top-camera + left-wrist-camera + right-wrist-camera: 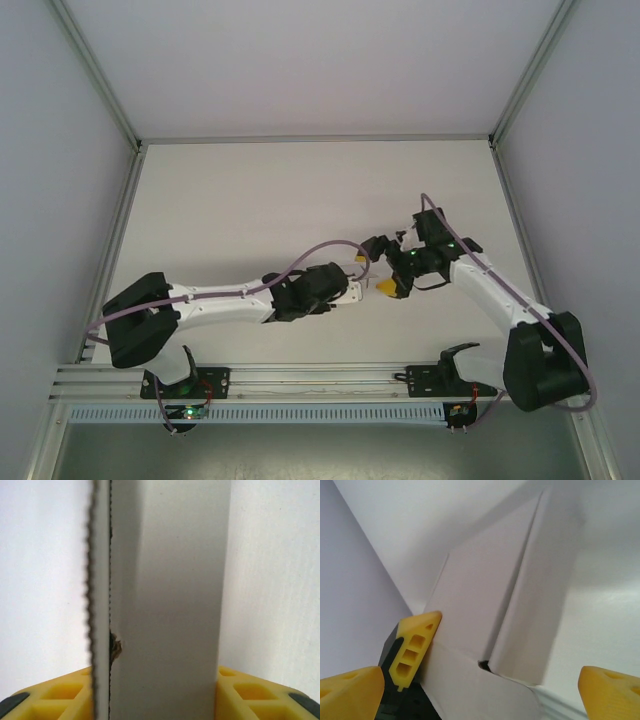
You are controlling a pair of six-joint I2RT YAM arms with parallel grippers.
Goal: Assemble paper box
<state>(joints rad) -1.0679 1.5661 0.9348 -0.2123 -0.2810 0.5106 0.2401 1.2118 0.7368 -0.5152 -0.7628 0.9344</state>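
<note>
The paper box (165, 605) is a white card piece standing upright between the yellow fingers (60, 697) of my left gripper (162, 697), which press on both of its sides. A serrated card edge runs down its left side. In the right wrist view the paper box (485, 595) shows a folded panel and a flap, with one yellow left finger (415, 645) against it. My right gripper (480, 692) stands wide open around the box, its fingertips (610, 690) apart from the card. From above, the left gripper (348, 290) and right gripper (372, 272) meet at the table's middle.
The white table (300, 200) stretches behind and to both sides of the grippers. Pale enclosure walls (60, 150) close in left, right and back. An aluminium rail (300, 380) carrying both arm bases runs along the near edge.
</note>
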